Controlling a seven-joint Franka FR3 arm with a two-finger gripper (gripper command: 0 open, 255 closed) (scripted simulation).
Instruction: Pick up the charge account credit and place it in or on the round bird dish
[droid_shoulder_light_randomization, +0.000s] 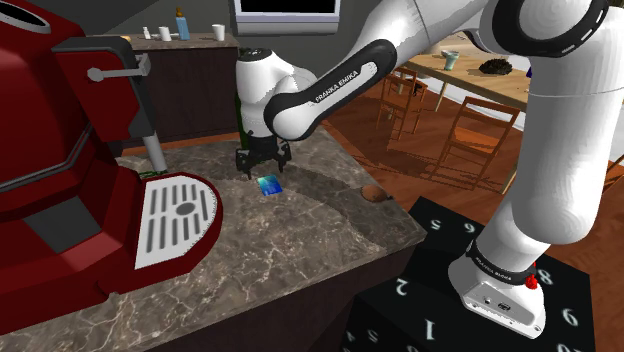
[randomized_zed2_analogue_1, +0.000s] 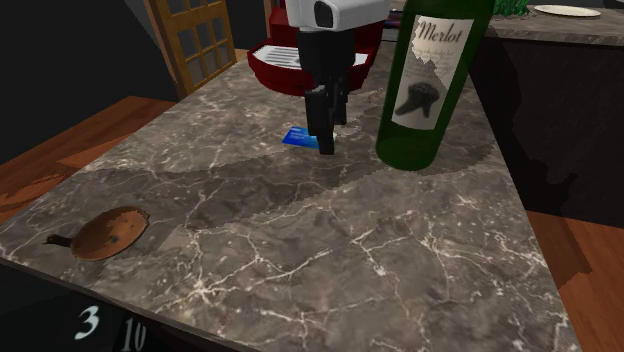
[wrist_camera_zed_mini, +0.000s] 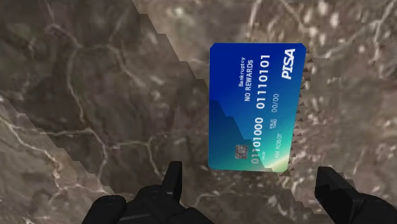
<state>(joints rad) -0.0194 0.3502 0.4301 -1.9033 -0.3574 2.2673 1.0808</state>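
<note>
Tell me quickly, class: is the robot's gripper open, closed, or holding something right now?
Gripper: open, holding nothing; the blue card lies flat on the counter, not clasped.

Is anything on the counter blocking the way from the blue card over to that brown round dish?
Nothing visible does. Only bare counter lies between the blue card and the brown dish. The wine bottle stands on the card's other side, and the open hand hangs over the card.

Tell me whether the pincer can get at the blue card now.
Probably yes: the open pincer hangs over the blue card, lying flat on the counter, nothing between; the wine bottle stands aside.
</note>
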